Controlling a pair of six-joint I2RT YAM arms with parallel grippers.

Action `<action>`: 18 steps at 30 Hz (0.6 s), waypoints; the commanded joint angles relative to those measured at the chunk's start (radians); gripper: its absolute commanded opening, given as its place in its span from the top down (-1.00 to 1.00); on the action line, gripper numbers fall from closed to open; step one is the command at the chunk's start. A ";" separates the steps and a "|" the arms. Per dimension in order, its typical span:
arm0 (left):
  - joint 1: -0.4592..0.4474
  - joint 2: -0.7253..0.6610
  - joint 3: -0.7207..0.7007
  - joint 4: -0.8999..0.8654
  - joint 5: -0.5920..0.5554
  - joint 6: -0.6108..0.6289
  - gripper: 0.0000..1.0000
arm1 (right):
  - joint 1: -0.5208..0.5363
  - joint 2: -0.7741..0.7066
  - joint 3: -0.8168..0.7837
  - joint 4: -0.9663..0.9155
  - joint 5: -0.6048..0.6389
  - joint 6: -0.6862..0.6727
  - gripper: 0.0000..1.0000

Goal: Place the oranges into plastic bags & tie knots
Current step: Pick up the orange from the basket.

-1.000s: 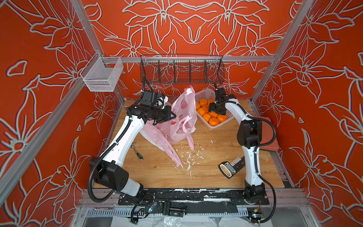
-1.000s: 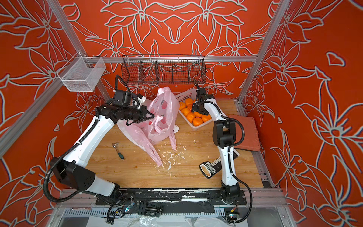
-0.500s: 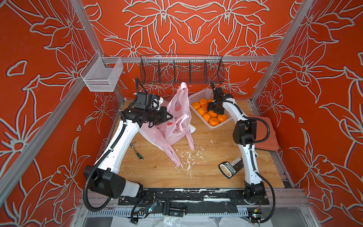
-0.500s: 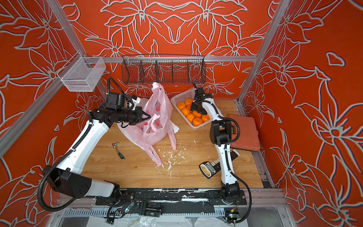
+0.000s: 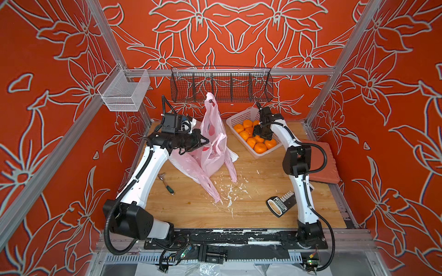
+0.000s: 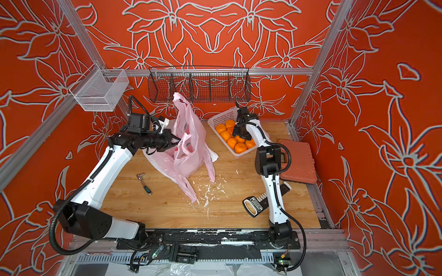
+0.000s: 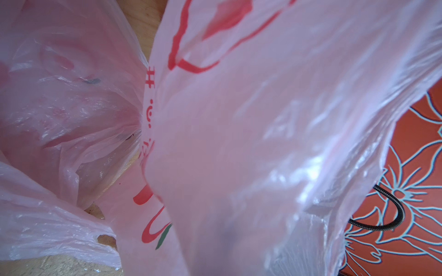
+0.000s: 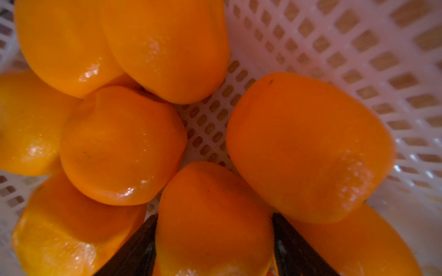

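Landmark: the pale perforated basket [image 5: 240,117] stands on the wooden tabletop [image 5: 251,208]; every place below is given from it.
Oranges: the oranges [image 5: 260,148] lie inside the basket, packed against one another, in both top views.
Right fingers: the right fingers [image 8: 134,253] reach down into the basket, one on each side of a single orange [image 8: 215,215] and right against its skin. Whether they press it I cannot tell. That orange rests among its neighbours.
Raised pink bag: the raised pink bag [image 5: 213,155], printed in red, is just beside the basket on the left arm's side and apart from it. Its handle strap [image 5: 210,105] stands higher than the basket's rim, and its bottom sags onto the tabletop.
Left fingers: the left fingers [image 5: 201,140] are on the bag's side away from the basket, closed tight on the raised pink bag's film. In the left wrist view the film hides them.
Second pink bag: the second pink bag [image 5: 186,165] lies farther from the basket, below the left wrist, with a tail trailing forward.
White film: white film [image 5: 233,156] shows under the raised bag, on the side facing the basket.
Scraps: white scraps [image 5: 229,192] are strewn in front of the basket, near that tail.
Reddish case: the reddish case [image 5: 320,165] lies flat near the basket, on the side away from the bags.
Small tool: the green-handled tool [image 5: 166,183] lies well apart from the basket, beyond the bags.
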 commanded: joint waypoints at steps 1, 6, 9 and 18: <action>0.007 0.011 -0.014 0.027 0.024 0.000 1.00 | -0.010 0.006 -0.005 -0.042 0.023 0.020 -0.25; 0.013 0.019 -0.022 0.050 0.039 -0.001 1.00 | -0.010 -0.078 -0.075 -0.024 0.054 0.012 -0.11; 0.016 0.025 -0.015 0.061 0.056 0.004 1.00 | -0.010 -0.184 -0.176 0.020 0.070 0.006 -0.08; 0.025 0.023 -0.005 0.097 0.104 0.019 1.00 | 0.025 -0.767 -0.721 0.308 -0.096 0.005 -0.03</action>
